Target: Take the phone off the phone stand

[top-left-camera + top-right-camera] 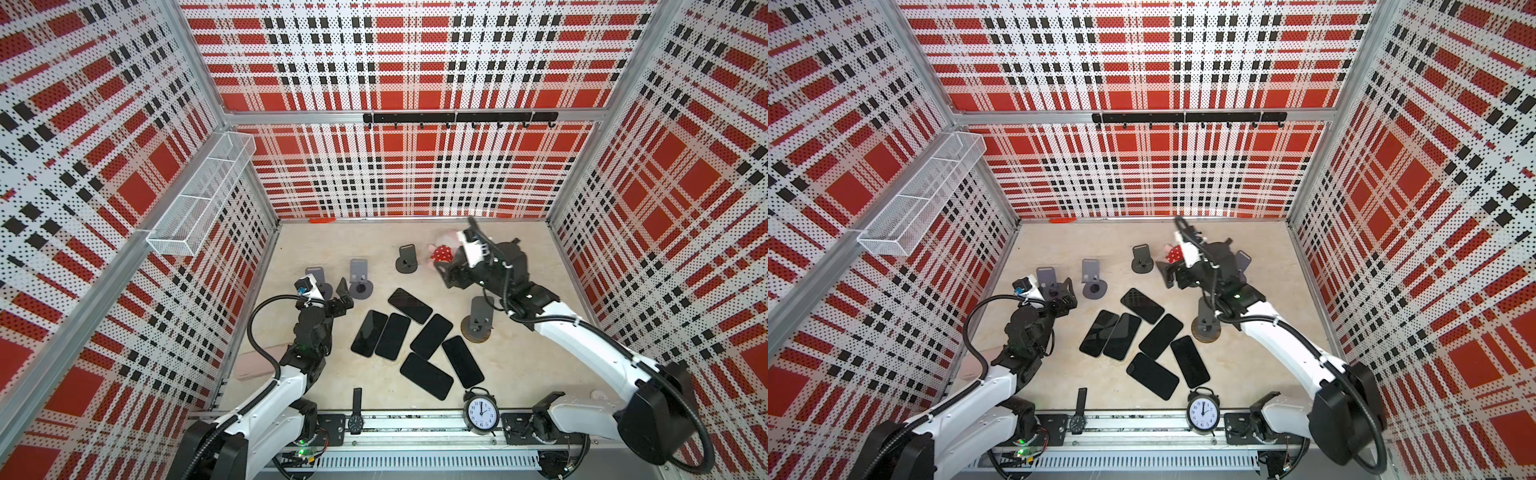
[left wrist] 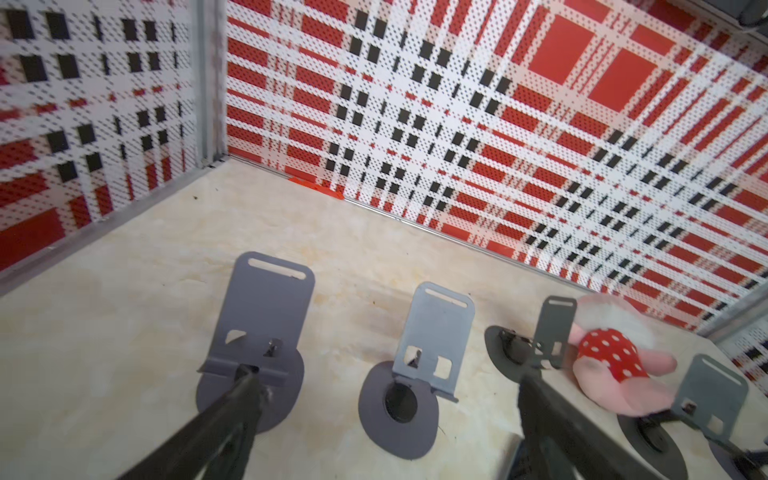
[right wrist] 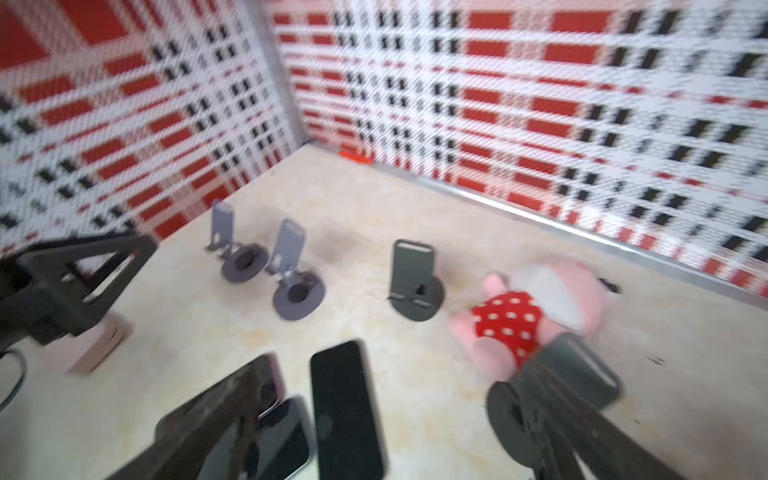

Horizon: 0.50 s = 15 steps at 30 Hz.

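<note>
Both top views: six phones [image 1: 431, 336] lie flat on the bench [image 1: 519, 374], 4 o'clock from the left hand [image 1: 334, 293], none propped up. Left wrist: that hand gapes empty, fingers above the purple stand [image 2: 262, 307] and well short of it. Right wrist, blurry: right hand [image 3: 390, 386] wide, empty, high and well clear of the plush toy [image 3: 511, 324].

The beige tabletop [image 1: 519, 374] carries six flat phones [image 1: 431, 336], several grey stands [image 1: 360, 274], a plush toy [image 1: 440, 253] and a pink box [image 1: 259, 361].

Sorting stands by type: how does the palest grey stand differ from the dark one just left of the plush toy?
The palest grey stand is blue-grey; the dark stand is charcoal. The pale one stands nearer the front, the dark one farther back. Both are upright and empty.
</note>
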Available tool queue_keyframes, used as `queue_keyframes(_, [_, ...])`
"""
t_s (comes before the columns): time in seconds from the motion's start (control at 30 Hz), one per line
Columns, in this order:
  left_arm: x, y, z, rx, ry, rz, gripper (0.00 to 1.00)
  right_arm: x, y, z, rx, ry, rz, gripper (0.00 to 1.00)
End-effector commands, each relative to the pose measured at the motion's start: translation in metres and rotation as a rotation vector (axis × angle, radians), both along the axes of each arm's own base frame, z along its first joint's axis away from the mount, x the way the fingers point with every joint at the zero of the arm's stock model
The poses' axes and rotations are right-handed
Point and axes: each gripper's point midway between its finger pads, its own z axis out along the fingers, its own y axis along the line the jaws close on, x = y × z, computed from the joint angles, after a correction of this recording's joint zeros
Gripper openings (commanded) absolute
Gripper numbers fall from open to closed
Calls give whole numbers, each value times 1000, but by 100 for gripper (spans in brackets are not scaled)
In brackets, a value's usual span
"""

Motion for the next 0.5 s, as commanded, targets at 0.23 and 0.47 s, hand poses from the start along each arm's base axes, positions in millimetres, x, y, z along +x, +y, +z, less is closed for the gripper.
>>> queue_keyframes(0.23, [6,65,13,9,18,299,98,-22,-140,14,210,-168,-446,100])
queue_keyframes(0.47, [-4,86,6,24,11,387,98,-10,-246,-65,348,49,-818,100])
